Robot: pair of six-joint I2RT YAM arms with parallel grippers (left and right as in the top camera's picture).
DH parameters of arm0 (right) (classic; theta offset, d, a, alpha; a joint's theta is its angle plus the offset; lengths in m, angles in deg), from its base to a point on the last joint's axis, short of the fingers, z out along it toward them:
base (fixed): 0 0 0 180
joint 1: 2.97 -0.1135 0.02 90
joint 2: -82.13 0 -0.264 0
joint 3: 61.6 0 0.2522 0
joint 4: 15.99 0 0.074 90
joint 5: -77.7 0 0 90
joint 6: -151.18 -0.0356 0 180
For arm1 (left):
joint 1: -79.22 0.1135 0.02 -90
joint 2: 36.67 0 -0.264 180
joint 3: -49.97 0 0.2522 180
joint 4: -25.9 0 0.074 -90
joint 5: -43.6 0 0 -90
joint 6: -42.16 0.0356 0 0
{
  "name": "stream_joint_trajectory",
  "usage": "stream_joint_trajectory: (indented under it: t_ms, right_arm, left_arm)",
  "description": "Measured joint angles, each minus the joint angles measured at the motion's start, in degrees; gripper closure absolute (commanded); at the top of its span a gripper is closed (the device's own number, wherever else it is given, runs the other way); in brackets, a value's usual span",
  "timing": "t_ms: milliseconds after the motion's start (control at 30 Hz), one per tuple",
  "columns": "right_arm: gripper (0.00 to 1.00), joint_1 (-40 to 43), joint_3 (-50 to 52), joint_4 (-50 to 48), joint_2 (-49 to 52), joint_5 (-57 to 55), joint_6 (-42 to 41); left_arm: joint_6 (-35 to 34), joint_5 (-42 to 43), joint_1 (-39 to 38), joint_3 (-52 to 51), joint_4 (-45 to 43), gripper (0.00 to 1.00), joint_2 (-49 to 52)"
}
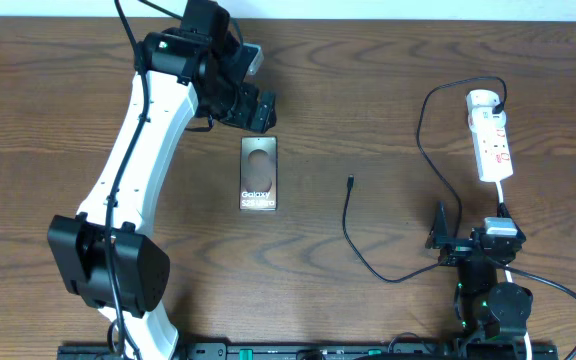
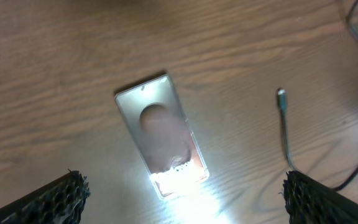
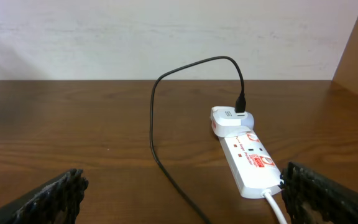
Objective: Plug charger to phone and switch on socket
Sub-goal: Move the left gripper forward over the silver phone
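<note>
Left gripper [image 2: 183,186] is hanging over the phone [image 2: 162,134] with jaws spread wide, gripping nothing. Both fingers [image 2: 61,198] are showing at the bottom corners of the wrist view, clear of the phone.

Phone is lying flat on the table [image 1: 368,80], centre-left in the overhead view [image 1: 258,174], lettering up, long axis running away from the robot. The wrist light is glaring off its near end and washing out the text there.

Charger [image 1: 346,222]: the connector tip is lying on bare wood to the right of the phone, apart from it and not plugged in. From the tip the cable is running back toward the robot, curving right past the right arm, then looping up to the far end of the socket [image 1: 492,140]. There it is going into a white adapter [image 3: 229,118] seated in the strip.

Socket is lying at the far right of the table, white with red markings [image 3: 248,155]. Its white cord is leaving the near end toward the right arm. Cannot tell switch position from these views.

Right gripper [image 3: 182,177] is held raised near the table edge, facing the socket, jaws fully apart and holding nothing. The strip's near end is lying just beside its right finger [image 3: 328,199] in the wrist view; they are not touching.
</note>
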Motion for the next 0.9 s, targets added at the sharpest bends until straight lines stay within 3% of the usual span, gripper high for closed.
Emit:
stream_joint_trajectory:
  t_ms: [400, 700, 900]
  right_arm:
    - [0.01, 0.0, 0.0, 0.0, 0.0, 0.0, 0.0]
    - [0.01, 0.0, 0.0, 0.0, 0.0, 0.0, 0.0]
    - [0.01, 0.0, 0.0, 0.0, 0.0, 0.0, 0.0]
  left_arm:
    - [-1.1, 1.7, -1.5, -0.7, -2.0, 0.02, 0.0]
    - [-6.3, 5.1, -1.6, -0.7, -7.0, 0.02, 0.0]
    - [-9.3, 0.0, -1.6, -0.7, -6.9, 0.02, 0.0]
